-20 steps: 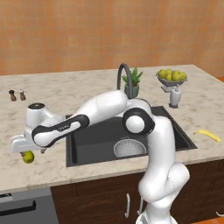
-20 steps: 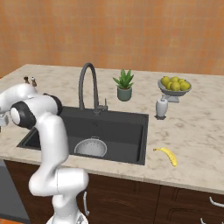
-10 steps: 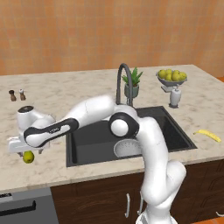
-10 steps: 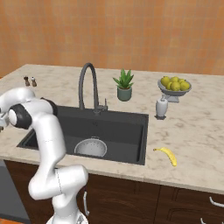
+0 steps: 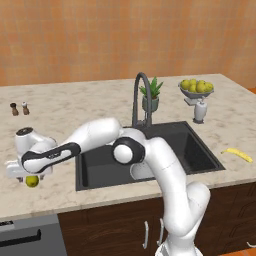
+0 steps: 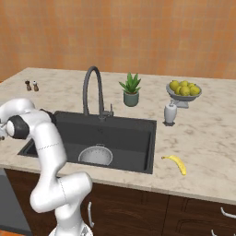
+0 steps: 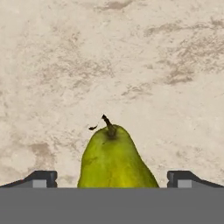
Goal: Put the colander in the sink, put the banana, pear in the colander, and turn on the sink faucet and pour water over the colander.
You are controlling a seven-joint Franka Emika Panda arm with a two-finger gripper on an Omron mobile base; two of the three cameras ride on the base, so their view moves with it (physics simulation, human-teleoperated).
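- Bench [image 5: 60, 112]: beige marbled top, orange wall behind.
- Two shakers [image 5: 19, 108] side by side near the back left edge.
- Potted plant [image 6: 130, 90] just behind the sink.
- Fruit bowl [image 6: 184, 91] toward the back right corner.
- White bottle [image 6: 170, 113] just in front of the bowl.
- Dark cabinets [image 6: 138, 207] under the front edge.

Bare counter [image 5: 55, 200] all round the pear [image 7: 114, 157]; nearest obstacles are the salt and pepper shakers [image 5: 19, 108], well apart at the back.
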